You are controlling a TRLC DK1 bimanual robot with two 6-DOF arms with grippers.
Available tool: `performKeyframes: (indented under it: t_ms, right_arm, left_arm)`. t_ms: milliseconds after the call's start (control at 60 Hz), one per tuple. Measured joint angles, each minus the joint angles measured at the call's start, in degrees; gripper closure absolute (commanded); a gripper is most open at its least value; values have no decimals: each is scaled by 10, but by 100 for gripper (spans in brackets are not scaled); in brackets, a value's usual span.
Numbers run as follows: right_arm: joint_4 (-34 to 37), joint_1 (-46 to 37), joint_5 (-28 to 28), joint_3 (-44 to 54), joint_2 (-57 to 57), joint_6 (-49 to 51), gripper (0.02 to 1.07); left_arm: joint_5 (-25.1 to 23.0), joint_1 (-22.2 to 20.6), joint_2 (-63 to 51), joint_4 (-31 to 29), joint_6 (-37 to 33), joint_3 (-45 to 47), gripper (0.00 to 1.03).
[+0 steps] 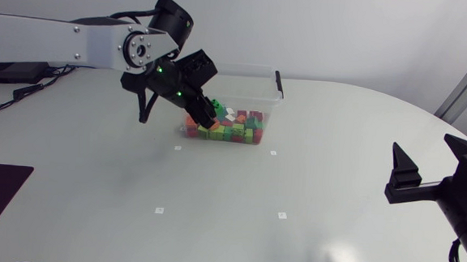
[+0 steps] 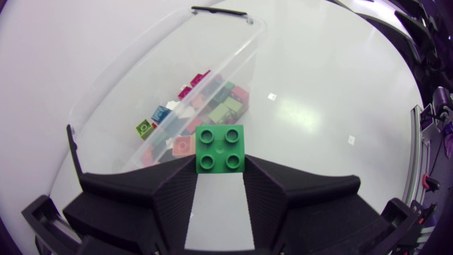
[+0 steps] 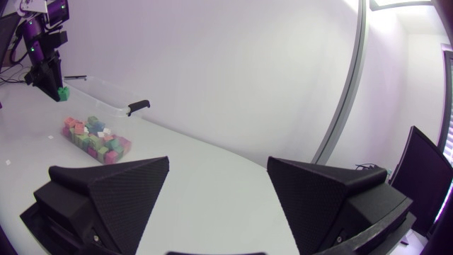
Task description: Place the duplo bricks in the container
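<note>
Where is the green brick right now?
The green brick is pinched in the left jaws, over one end of the container, at the head view's upper middle.

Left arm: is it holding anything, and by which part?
The left end effector holds a green square four-stud plastic brick, pinched by two opposite side walls, studs facing the camera. The right end effector holds nothing.
</note>
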State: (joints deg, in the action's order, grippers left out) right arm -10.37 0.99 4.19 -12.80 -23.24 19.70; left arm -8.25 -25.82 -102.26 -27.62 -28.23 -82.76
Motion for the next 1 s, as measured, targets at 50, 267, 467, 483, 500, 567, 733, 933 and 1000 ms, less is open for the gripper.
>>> performKeyframes:
  t_ms: [50, 267, 467, 483, 500, 567, 733, 933, 1000]
  right_arm:
    - [-3, 0, 2, 3, 1, 0, 7]
    - [-14, 2, 2, 23, 15, -2, 7]
    - [-19, 21, 1, 57, 68, -15, 7]
    - [-19, 23, 1, 61, 72, -15, 7]
    - [-19, 25, 1, 63, 76, -15, 7]
    - [-19, 32, 1, 74, 91, -15, 7]
    - [-23, 34, 2, 91, 115, -15, 7]
    - [-18, 34, 2, 112, 144, -15, 7]
    - [-9, 35, 4, 116, 163, -15, 7]
  left_arm:
    - [0, 2, 0, -5, 0, -14, 74]
    - [0, 5, 0, -21, 2, -65, 74]
    - [0, 10, -9, -36, 13, -126, 74]
    - [0, 11, -11, -36, 13, -133, 74]
    - [0, 13, -15, -36, 13, -140, 74]
    - [0, 19, -31, -36, 13, -165, 74]
    - [0, 36, -80, -36, 15, -207, 74]
    - [0, 42, -133, -41, 15, -249, 74]
    - [1, 42, -148, -41, 15, -264, 74]
